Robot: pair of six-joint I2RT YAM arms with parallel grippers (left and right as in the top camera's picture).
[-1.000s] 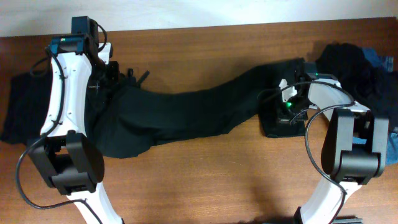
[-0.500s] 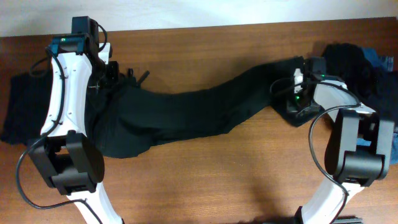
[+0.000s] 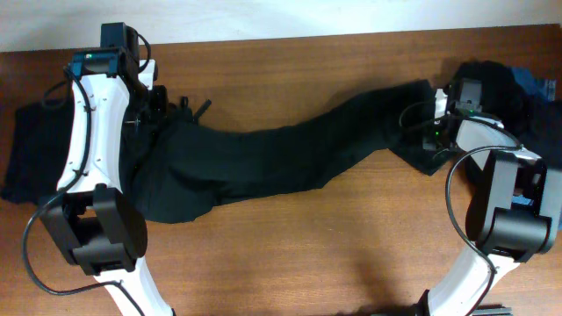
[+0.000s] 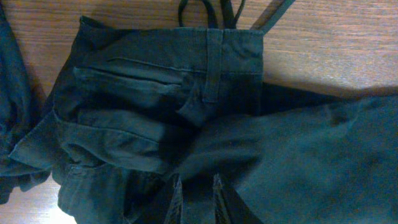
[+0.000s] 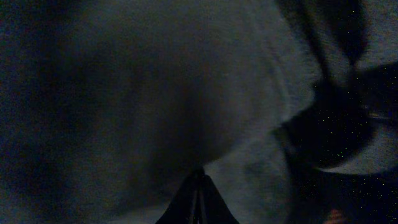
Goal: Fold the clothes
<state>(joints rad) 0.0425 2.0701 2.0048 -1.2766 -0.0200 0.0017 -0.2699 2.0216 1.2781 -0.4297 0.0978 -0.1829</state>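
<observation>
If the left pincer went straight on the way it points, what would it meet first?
The trousers: the left pincer is above them with nothing between its tips, and the bunched cloth and waistband lie straight ahead, with bare table only beyond. Depth is hard to judge.

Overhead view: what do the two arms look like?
Both the left arm and right arm have white curved links, bulky black joint housings, and thin black cables looping alongside. Each shows a small green light near the wrist.

overhead looks down — both wrist views hug trousers [image 3: 263, 162].
</observation>
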